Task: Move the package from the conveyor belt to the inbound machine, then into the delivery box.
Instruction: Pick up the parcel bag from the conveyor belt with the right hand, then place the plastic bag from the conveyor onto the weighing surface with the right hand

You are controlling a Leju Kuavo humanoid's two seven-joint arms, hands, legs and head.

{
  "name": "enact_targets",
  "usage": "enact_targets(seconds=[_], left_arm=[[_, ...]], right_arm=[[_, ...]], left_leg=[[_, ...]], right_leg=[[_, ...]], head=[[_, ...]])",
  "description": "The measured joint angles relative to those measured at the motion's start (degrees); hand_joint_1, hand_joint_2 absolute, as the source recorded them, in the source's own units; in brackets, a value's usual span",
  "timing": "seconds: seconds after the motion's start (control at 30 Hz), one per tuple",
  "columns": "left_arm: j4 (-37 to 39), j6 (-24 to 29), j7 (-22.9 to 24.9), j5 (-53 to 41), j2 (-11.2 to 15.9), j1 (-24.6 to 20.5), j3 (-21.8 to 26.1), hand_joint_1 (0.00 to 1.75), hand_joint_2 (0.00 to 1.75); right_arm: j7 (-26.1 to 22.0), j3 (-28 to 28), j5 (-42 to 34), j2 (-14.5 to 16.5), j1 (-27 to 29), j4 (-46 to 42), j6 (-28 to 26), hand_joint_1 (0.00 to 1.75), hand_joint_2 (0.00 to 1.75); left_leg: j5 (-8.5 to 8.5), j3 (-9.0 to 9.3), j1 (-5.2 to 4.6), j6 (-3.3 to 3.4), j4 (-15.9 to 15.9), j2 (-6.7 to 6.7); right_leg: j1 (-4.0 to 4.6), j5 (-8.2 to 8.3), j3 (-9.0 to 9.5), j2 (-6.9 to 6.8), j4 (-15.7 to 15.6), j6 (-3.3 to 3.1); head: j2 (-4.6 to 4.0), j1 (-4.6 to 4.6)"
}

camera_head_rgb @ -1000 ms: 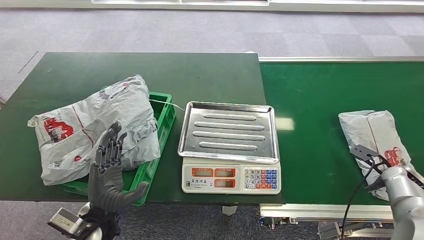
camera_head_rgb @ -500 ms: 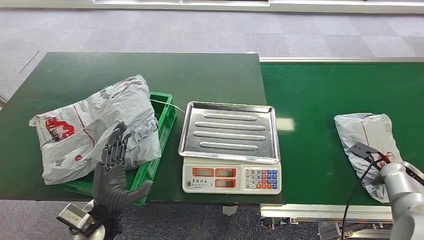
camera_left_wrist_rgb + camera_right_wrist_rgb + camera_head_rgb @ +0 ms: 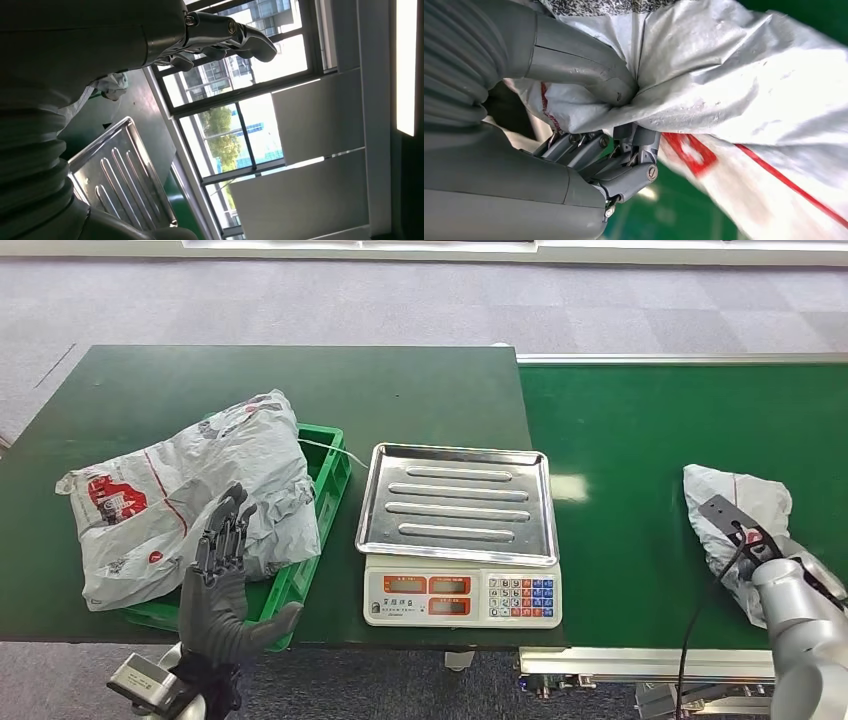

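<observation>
Now right hand fingers clamped on package at 3 o'clock on conveyor belt, likely for carrying to scale; left hand fingers apart, idle.

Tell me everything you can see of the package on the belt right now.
The package is a soft grey-white plastic mailer bag with red markings, crumpled and bunched. It lies at the belt's right side, near the front edge, well right of the scale. The right robot hand grips it, thumb and fingers pinching a fold of the plastic. Whether it is lifted is unclear.
</observation>
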Motion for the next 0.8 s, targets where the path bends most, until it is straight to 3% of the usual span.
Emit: enact_targets(seconds=[0.17,0.23,0.3,0.4,0.53,0.67,0.8], left_arm=[[-3.55,1.45,0.51,-0.01,-0.07,1.98,0.90,0.00,1.75],[-4.33,1.91,0.58,-0.12,-0.11,2.24,0.99,0.00,1.75],[-4.65,2.34,0.58,-0.26,-0.14,2.27,0.99,0.00,1.75],[-4.43,2.58,0.12,-0.26,-0.08,1.64,0.99,0.00,1.75],[-2.16,1.54,-1.28,-0.05,0.13,-1.42,0.99,0.00,1.75],[-0.01,1.04,-1.64,-0.26,0.28,-3.72,0.99,0.00,1.75],[0.66,1.02,-1.18,-0.26,0.65,-4.57,1.04,0.00,1.75]], right_arm=[[-24.27,-2.58,-11.90,3.80,-2.94,-4.87,-17.44,1.75,1.75],[-31.25,-2.85,-19.10,6.19,-2.82,-9.53,-21.45,1.75,1.75],[-35.19,-1.97,-26.61,8.85,-1.06,-16.74,-23.42,1.75,1.75],[-35.65,3.25,-30.04,12.12,3.46,-29.88,-21.81,1.75,1.75],[-32.64,17.72,-21.20,14.07,7.68,-42.98,-13.87,1.75,1.75],[-30.43,32.12,-17.56,15.20,7.12,-45.97,-2.74,1.75,1.75],[-29.86,42.71,-16.95,16.02,4.42,-43.62,4.17,1.75,1.75]], left_leg=[[0.06,0.05,0.02,-0.02,0.00,0.01],[0.09,0.07,0.05,-0.02,0.00,-0.07],[0.10,0.07,0.13,-0.04,-0.01,-0.16],[0.09,0.05,0.17,-0.07,-0.04,-0.12],[0.02,0.17,0.18,-0.19,-0.09,0.33],[0.11,0.20,0.21,-0.28,-0.10,0.37],[0.18,0.17,0.22,-0.28,-0.10,0.20]], right_leg=[[0.04,0.00,-0.02,0.02,0.00,-0.01],[0.11,-0.01,0.01,-0.10,0.00,-0.03],[0.16,-0.04,0.04,-0.19,0.00,-0.06],[0.15,-0.05,0.00,-0.13,0.01,-0.08],[0.17,0.00,-0.09,0.35,0.01,-0.14],[0.21,0.04,-0.07,0.40,0.01,-0.20],[0.21,0.07,-0.04,0.23,0.02,-0.23]], head=[[-0.01,-0.01],[0.00,-0.01],[0.00,-0.01],[0.00,0.01],[0.00,-0.01],[0.00,-0.01],[0.00,-0.01]])
